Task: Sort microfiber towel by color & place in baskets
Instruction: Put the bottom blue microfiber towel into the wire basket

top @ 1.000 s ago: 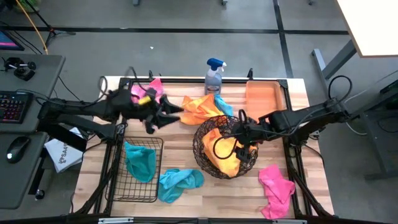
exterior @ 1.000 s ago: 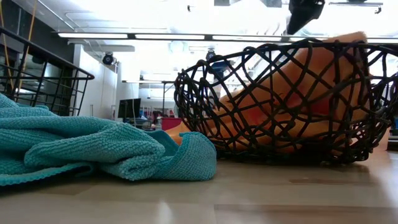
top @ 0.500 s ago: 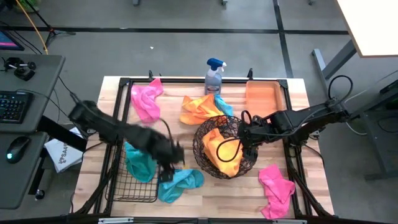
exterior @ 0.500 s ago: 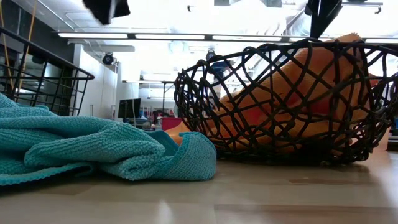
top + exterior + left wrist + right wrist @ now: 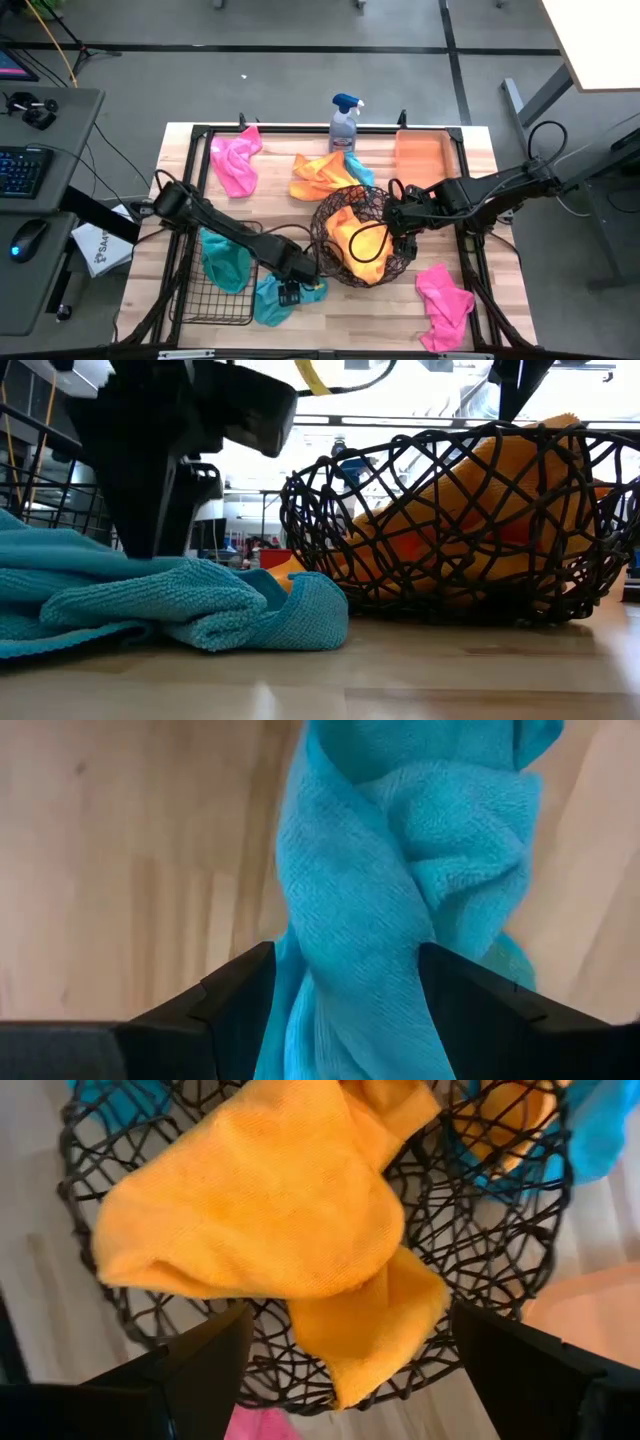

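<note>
Left gripper (image 5: 291, 290) lay low at lower centre, fingers spread either side of the crumpled teal towel (image 5: 283, 293), towel's long axis running left-right on the table, right gripper (image 5: 392, 222) open, empty, above round basket (image 5: 325, 240) holding an orange towel (image 5: 360, 245).

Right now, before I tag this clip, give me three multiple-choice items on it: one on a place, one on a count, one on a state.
1. Where is the left gripper?
A. over the orange tray
B. down at the teal towel beside the wire-grid basket
C. at the spray bottle

2. How many pink towels lie on the table?
A. one
B. two
C. four

3. The right gripper's jaws are:
A. open and empty
B. shut on a pink towel
C. shut on the bowl rim

Answers: 1 B, the teal towel lies between its jaws; 2 B, one at the back-left, one front-right; 3 A, they stand apart over the round basket.
</note>
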Motion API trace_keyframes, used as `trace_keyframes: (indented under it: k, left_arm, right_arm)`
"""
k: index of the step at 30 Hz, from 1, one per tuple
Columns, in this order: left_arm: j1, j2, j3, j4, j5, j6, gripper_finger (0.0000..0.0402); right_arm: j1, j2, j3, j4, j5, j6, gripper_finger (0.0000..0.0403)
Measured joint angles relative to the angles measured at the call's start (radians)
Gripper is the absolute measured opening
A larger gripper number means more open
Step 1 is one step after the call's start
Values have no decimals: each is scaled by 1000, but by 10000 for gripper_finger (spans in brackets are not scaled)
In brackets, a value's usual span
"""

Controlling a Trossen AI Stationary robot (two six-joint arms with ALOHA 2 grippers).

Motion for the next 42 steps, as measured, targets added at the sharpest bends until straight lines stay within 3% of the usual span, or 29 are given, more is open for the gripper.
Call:
trace_keyframes:
  k: [7,9,12,14,19,23,27,31,37,42]
  left_arm:
    - [-7,97,6,11,-37,101,218]
    - [-11,91,5,5,-48,148,182]
    - [-21,30,5,-34,-91,175,76]
    - [-24,-68,17,-53,-125,169,22]
    - [-24,-374,62,-56,-226,137,8]
    - [-42,-617,87,-81,-416,39,4]
    - [-87,-767,85,-329,-566,-185,2]
    - [-202,-795,82,-525,-496,-386,1]
    - [-388,-733,81,-701,-221,-547,1]
    - [-476,-692,9,-660,-145,-612,1]
  right_arm:
    - [0,0,0,-3,37,4,339]
    - [0,0,0,-3,40,19,339]
    - [0,0,0,-3,40,34,339]
    - [0,0,0,-3,44,37,339]
    - [0,0,0,17,98,35,339]
    - [0,0,0,83,119,28,339]
    - [-9,0,0,152,119,16,339]
    - [-9,0,0,158,144,10,339]
    - [-9,0,0,156,176,7,339]
    - [-9,0,0,155,207,-1,339]
